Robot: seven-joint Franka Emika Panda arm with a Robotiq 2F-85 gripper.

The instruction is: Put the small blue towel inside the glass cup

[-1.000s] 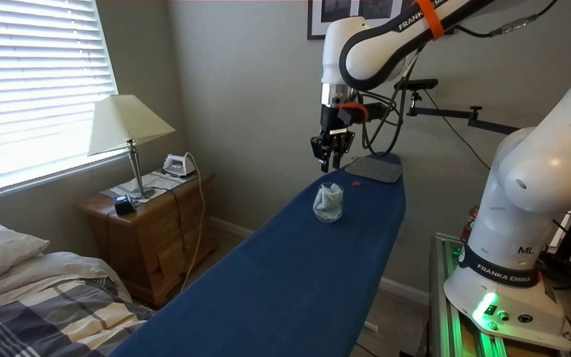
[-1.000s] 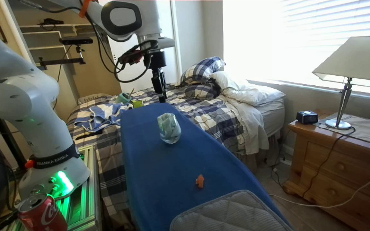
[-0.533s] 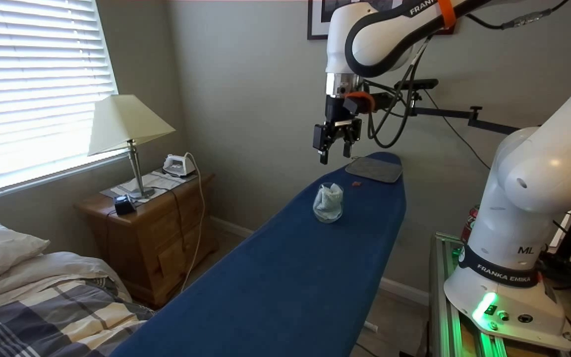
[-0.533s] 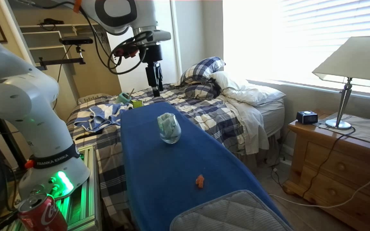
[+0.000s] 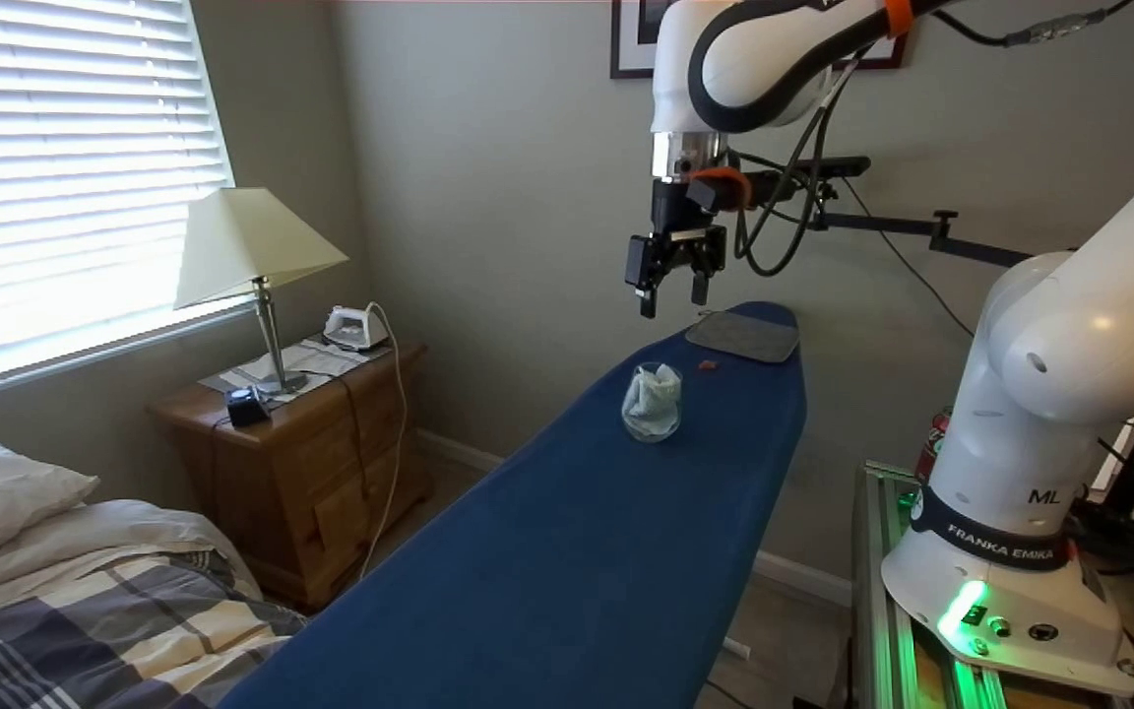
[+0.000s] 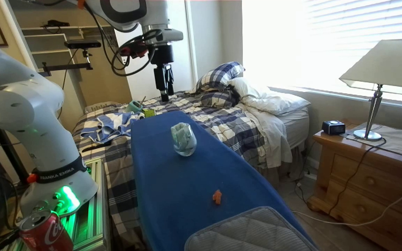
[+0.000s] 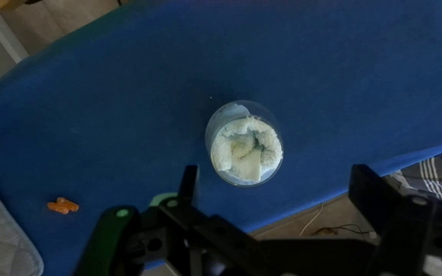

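The towel is inside the glass cup, with its pale folds up to about the rim, and the cup stands upright on the blue ironing board. The gripper hangs above, well apart from both; its fingers point down with a wide gap between them, and they hold nothing. The relation which matters now is, I think, this vertical one: the cup lies below the gripper, and its upright axis runs nearly in the same direction as the fingers. In both exterior views the cup appears also a little to the side, away from the robot's base; whether it is exactly under the gap, I cannot tell for sure. In my judgement the task is complete, so the next move should go upward or back toward the base, because this leads away from the cup. A move straight down could make a finger touch the rim and tip the cup.
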